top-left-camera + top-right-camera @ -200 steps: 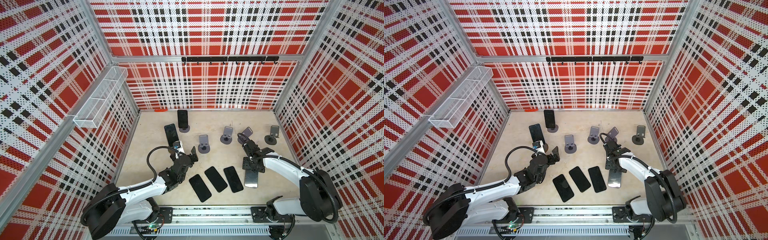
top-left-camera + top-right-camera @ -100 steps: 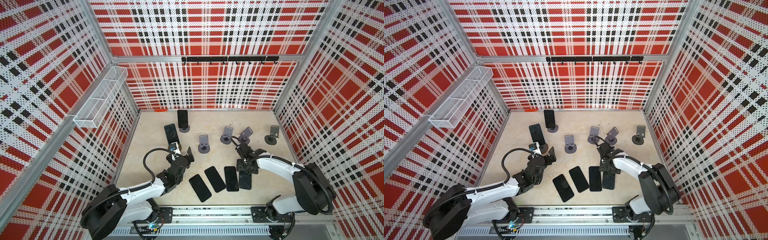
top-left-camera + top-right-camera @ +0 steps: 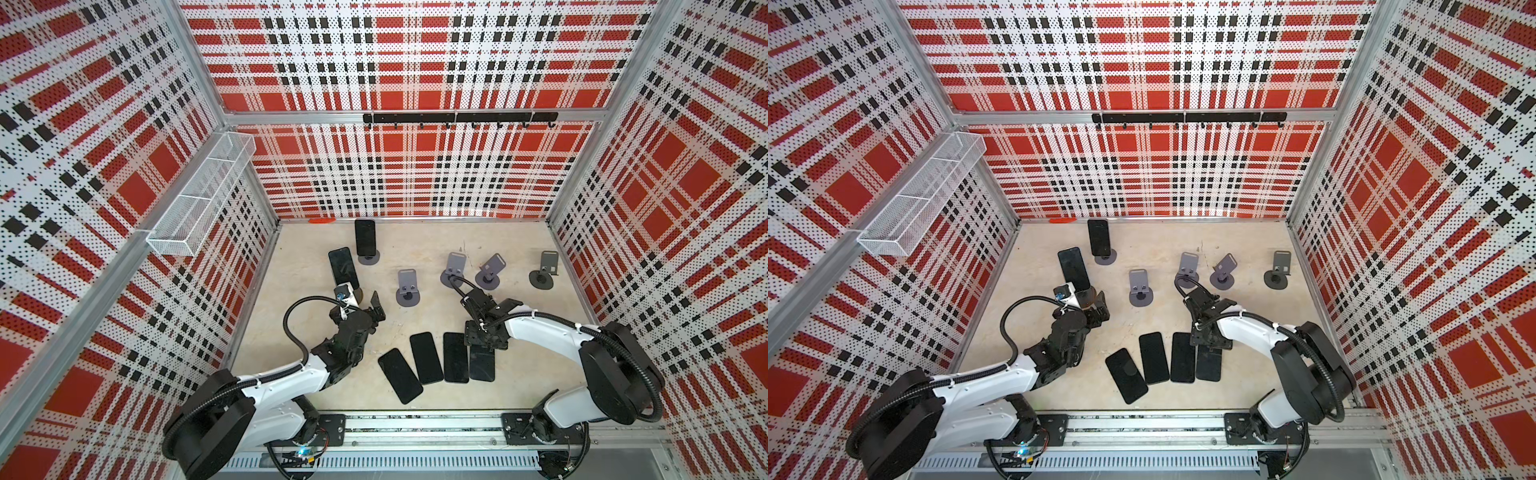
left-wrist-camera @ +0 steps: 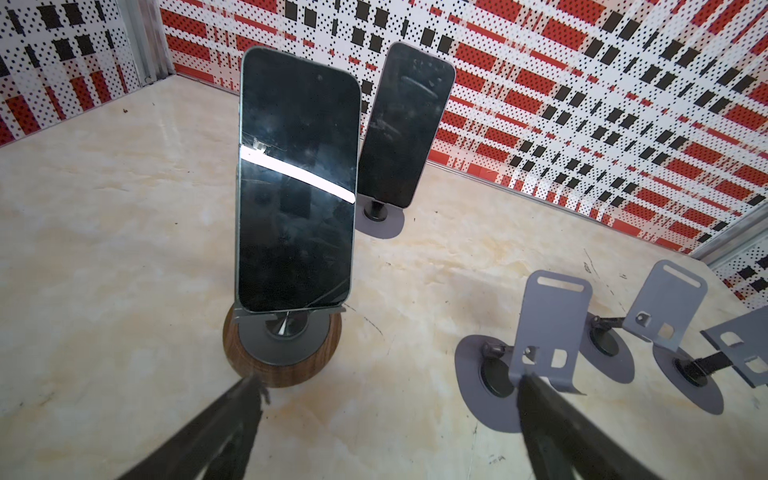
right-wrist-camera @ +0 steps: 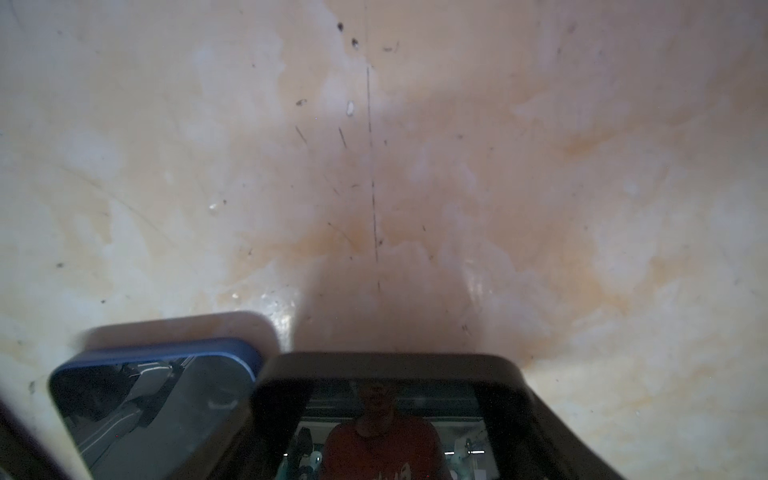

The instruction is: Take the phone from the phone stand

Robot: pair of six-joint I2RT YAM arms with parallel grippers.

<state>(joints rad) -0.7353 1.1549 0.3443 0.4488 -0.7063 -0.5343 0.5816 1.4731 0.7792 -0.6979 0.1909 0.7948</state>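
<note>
In both top views the left claw [image 3: 365, 302] stands spread wide and empty, well above the beige marbled tabletop [image 3: 415, 245]. Just ahead of it, untouched, a black slab phone [image 3: 343, 268] leans upright on a grey phone stand with a round wooden base [image 3: 1087, 296]. Farther beyond stands a second black phone [image 3: 365, 237] on a grey metal stand. The right claw [image 3: 482, 347] is clenched on a dark-cased phone [image 3: 482, 368], held off any stand and low over the tabletop. Beside it, toward the left claw, lie three flat black phones [image 3: 426, 357] in a row. Behind the right claw are four empty grey stands [image 3: 407, 286].

Left wrist view: two dark fingers [image 4: 216, 428] are splayed far apart. The upright phone [image 4: 297, 187], its glass cracked near the lower edge, sits on the wooden-based stand [image 4: 282, 357] straight ahead — one fingertip is just short of that base.

Right wrist view: the gripped phone [image 5: 386, 415] fills the near edge, with a blue-rimmed phone [image 5: 153, 395] just alongside. Whether the gripped one touches the tabletop [image 5: 374, 166] I cannot tell.
</note>
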